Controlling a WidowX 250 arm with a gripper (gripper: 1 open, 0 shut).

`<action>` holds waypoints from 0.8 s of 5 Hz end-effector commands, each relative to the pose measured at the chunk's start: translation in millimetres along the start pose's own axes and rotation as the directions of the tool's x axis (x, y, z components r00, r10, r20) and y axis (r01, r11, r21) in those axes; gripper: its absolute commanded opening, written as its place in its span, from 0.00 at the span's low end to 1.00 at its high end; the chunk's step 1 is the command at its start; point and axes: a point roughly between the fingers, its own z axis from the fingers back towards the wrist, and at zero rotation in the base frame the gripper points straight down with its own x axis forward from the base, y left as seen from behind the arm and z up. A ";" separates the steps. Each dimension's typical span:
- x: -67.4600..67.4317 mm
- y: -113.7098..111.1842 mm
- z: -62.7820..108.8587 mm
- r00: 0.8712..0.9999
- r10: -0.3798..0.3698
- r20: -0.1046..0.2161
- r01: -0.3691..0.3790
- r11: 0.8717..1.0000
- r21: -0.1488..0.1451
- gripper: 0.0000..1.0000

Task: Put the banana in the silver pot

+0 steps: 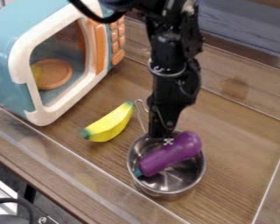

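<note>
The yellow banana [108, 122] lies on the wooden table, left of the silver pot [166, 178] and outside it. A purple eggplant [171, 152] fills the pot, leaning with one end up on the far right rim. My gripper [163, 131] points straight down at the pot's far rim, fingers together. The pot's thin wire handle [143, 115] stands upright right beside the fingers. The banana is a short way left of the gripper and untouched.
A teal and cream toy microwave [55, 61] with its door closed stands at the back left, close behind the banana. The table's front edge [60, 188] runs diagonally below the pot.
</note>
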 end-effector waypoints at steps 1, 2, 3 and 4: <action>-7.9 3.1 3.6 0.999 0.008 0.044 -0.010 0.999 0.039 0.00; 0.9 -5.3 7.7 0.998 0.031 0.055 -0.033 0.999 0.036 0.00; 9.9 -13.3 12.8 0.996 0.058 0.065 -0.060 0.998 0.029 0.00; 17.1 -16.9 26.1 0.987 0.144 0.073 -0.146 0.989 0.027 0.00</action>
